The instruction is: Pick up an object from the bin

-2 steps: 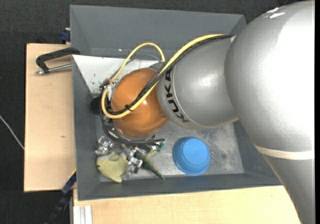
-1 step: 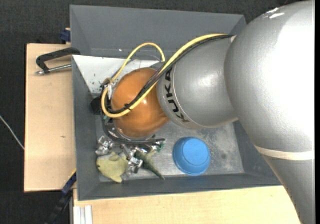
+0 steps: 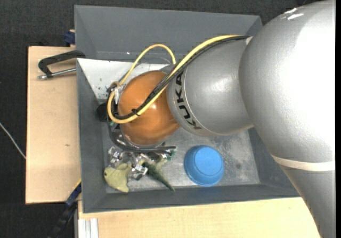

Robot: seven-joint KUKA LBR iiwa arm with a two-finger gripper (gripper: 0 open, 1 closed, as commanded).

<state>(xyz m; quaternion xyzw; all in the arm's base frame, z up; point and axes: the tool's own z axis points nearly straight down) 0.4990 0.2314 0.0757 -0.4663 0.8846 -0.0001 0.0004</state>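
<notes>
Grey metal walls of the bin are seen from above, and much of its floor is covered by the silver arm reaching in from the right, with an orange cover and yellow cables at its wrist. The gripper is found at the near left corner, just over a pale yellow crumpled thing and a dark green pointed thing. Whether it is apart or together cannot be told. A blue round cap is seen just to their right.
</notes>
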